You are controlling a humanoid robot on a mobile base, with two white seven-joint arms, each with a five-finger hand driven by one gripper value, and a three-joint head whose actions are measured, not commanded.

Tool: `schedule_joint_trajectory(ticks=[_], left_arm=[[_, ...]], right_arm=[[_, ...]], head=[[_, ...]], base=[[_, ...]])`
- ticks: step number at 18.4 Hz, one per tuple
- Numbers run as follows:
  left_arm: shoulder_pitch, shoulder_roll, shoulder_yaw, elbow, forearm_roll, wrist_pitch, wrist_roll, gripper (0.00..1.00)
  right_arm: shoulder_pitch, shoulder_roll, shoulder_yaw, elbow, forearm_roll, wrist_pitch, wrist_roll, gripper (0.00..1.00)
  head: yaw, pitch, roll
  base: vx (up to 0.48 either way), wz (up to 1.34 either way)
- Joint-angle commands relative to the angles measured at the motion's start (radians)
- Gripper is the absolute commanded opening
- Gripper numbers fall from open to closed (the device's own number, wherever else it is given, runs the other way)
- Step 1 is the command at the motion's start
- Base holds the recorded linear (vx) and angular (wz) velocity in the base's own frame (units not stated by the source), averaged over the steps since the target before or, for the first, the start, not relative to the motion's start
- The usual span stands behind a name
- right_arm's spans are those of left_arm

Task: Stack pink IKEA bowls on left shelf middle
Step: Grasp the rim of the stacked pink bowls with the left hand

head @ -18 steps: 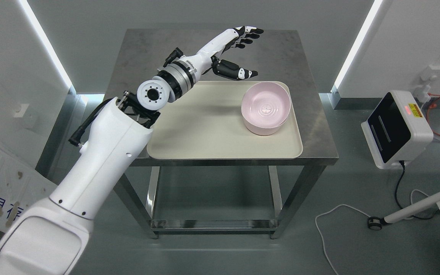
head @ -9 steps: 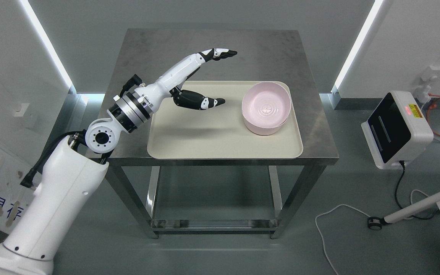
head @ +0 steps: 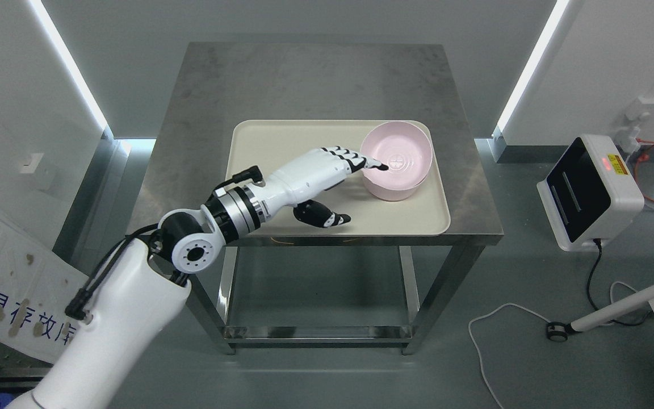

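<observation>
A pink bowl [head: 399, 161], apparently two nested, sits on the right part of a beige tray [head: 281, 142] on a steel table. My left hand [head: 356, 187] reaches in from the lower left with fingers spread. Its fingertips [head: 382, 167] lie over the bowl's left rim, and the thumb hangs below, apart from the bowl. The hand holds nothing. The right arm does not show.
The steel table [head: 310, 79] has bare room behind and left of the tray. A white box with a dark screen [head: 588, 190] stands on the floor at the right, with cables [head: 491, 335] and a white pole nearby. Printed boards lean at lower left.
My left hand has swung from the table's back down and toward me, then right, until its fingertips reach the bowl's left rim. The bowl and tray have not moved.
</observation>
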Motion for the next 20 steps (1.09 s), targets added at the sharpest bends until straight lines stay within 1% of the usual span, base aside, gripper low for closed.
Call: schedule_joint_trajectory(ticks=[1,4,7,11,16,20], left_arm=[[-0.003,-0.192,-0.065,-0.049,-0.229,0.034,-0.027,0.8],[-0.043,-0.192,-0.053,-0.049,-0.223,0.09,-0.022,0.8],[-0.066,-0.192,-0.021,-0.047,-0.221,0.104,-0.026,0.8],[-0.084,-0.192,-0.038,-0.006,-0.227,0.138,-0.031,0.8],[-0.178,-0.192,-0.121,0.112,-0.235,0.196,-0.033,0.8],[-0.19,-0.192,-0.199,0.157,-0.237,0.238,-0.033,0.8]], right_arm=[[0.029,-0.017,-0.011,-0.034,0.0,0.0,0.0,1.0],[0.029,-0.017,-0.011,-0.034,0.0,0.001,0.0,1.0],[0.029,-0.017,-0.012,-0.034,0.0,0.001,0.0,1.0],[0.029,-0.017,-0.011,-0.034,0.0,0.0,0.0,1.0],[0.029,-0.017,-0.012,-0.034,0.0,0.0,0.0,1.0],[0.029,-0.017,-0.011,-0.034,0.0,0.0,0.0,1.0]], head=[[0.0,0.0,0.0],[0.0,0.0,0.0],[0.0,0.0,0.0],[0.0,0.0,0.0],[0.0,0.0,0.0],[0.0,0.0,0.0]], base=[[0.0,0.0],[0.0,0.0],[0.0,0.0],[0.0,0.0],[0.0,0.0],[0.0,0.0]])
